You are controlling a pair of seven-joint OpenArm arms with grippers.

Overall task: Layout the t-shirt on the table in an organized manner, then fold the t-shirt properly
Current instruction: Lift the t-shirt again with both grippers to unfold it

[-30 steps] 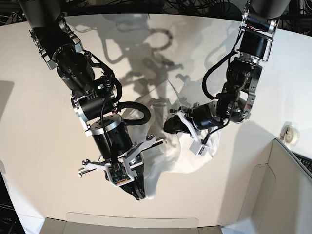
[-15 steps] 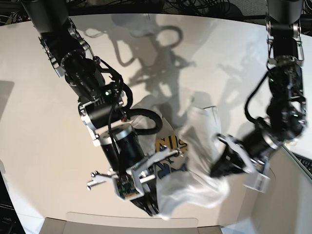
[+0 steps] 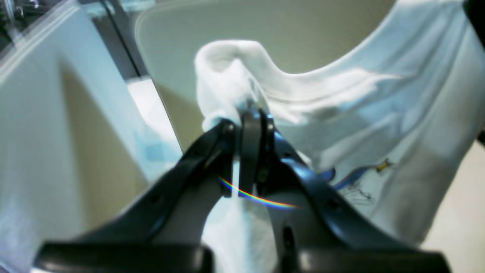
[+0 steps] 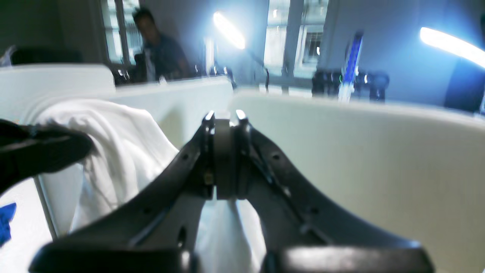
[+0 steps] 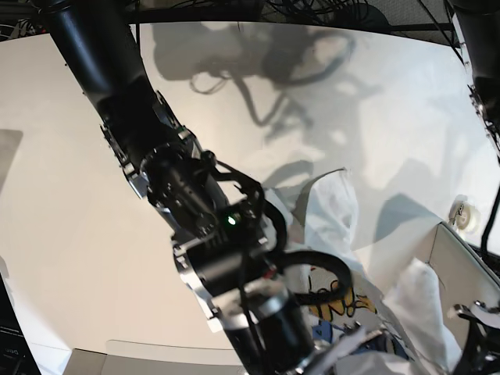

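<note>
The white t-shirt [image 5: 332, 215] hangs stretched between my two grippers over the near right part of the table [image 5: 78, 195], with its colourful print [image 5: 344, 301] showing. In the left wrist view my left gripper [image 3: 250, 113] is shut on a bunched fold of the t-shirt [image 3: 379, 113], which spreads away to the right. My right gripper [image 4: 225, 115] is shut too, with white cloth running under its fingers and the t-shirt [image 4: 113, 129] draped to its left. In the base view the right arm [image 5: 195, 211] hides its own gripper at the bottom edge.
A grey-beige box panel [image 5: 461, 273] stands at the table's right corner and fills the left of the left wrist view [image 3: 30, 132]. A small roll [image 5: 466, 212] lies by the right edge. The left arm [image 5: 484, 101] runs down the right border.
Both arms have swung toward the near edge and apart. The t-shirt, bunched between them before, is now pulled out wider with its print showing. Both grippers stay shut.
</note>
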